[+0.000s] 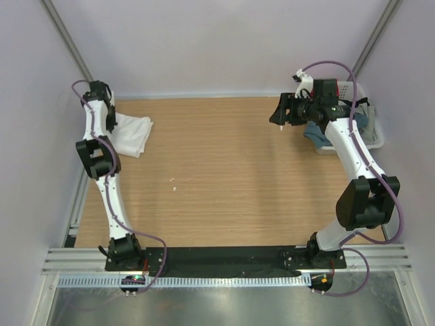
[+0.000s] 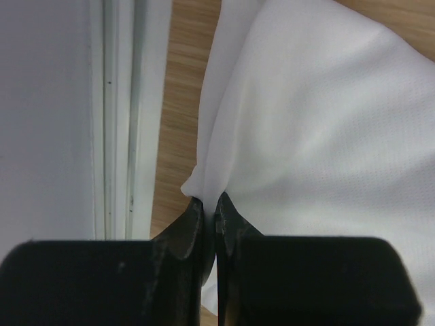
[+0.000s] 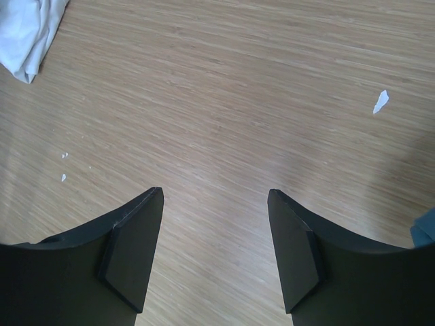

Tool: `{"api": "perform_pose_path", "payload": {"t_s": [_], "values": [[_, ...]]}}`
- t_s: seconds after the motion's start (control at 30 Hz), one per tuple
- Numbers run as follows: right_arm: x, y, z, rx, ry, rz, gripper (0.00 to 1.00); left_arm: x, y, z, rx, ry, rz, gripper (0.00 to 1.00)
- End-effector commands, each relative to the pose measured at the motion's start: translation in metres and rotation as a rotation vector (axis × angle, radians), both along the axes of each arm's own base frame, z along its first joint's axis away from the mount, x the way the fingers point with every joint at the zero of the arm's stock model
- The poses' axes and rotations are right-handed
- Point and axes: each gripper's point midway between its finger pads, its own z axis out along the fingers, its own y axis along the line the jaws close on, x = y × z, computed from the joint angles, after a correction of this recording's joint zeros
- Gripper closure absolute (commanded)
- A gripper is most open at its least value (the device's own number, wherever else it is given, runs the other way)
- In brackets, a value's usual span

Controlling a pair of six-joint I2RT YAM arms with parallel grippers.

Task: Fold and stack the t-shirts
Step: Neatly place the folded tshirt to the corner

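A folded white t-shirt [image 1: 132, 134] lies at the far left of the wooden table. My left gripper [image 1: 109, 122] is shut on its left edge; in the left wrist view the cloth [image 2: 312, 136] is pinched between the fingertips of the left gripper [image 2: 210, 204]. It also shows in the right wrist view [image 3: 27, 34], far off. A slate blue t-shirt [image 1: 318, 134] hangs out of the white basket [image 1: 372, 132] at the far right. My right gripper [image 1: 281, 115] is open and empty above bare table, just left of the basket; the right wrist view shows the right gripper [image 3: 216, 197] with jaws wide apart.
The table's left edge and a white wall rail [image 2: 115, 115] run close beside the left gripper. Small white scraps [image 1: 173, 182] lie mid-table, and several scraps show in the right wrist view. Dark cloth fills the basket behind the right arm.
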Motion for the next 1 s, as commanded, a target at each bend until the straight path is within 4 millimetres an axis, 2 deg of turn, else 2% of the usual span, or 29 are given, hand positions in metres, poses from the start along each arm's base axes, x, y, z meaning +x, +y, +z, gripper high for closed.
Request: {"api": "perform_pose_path", "payload": {"t_s": [0.0,0.27,0.5,0.8,0.97], "values": [[-0.004,-0.007,0.019,-0.020,-0.055,-0.015,0.31,0.025,0.034,0.017,0.111,-0.116,0.079,1.00],[-0.002,-0.014,0.016,-0.038,-0.035,-0.037,0.31,0.027,0.053,-0.002,0.145,-0.113,0.129,1.00],[0.001,-0.015,0.014,-0.036,-0.036,-0.054,0.31,0.022,0.073,-0.007,0.142,-0.121,0.182,1.00],[0.002,-0.018,0.011,-0.047,-0.032,-0.067,0.31,0.039,0.075,0.006,0.174,-0.191,0.193,1.00],[0.000,-0.019,0.011,-0.054,-0.033,-0.072,0.31,0.041,0.072,0.003,0.158,-0.200,0.205,1.00]]}}
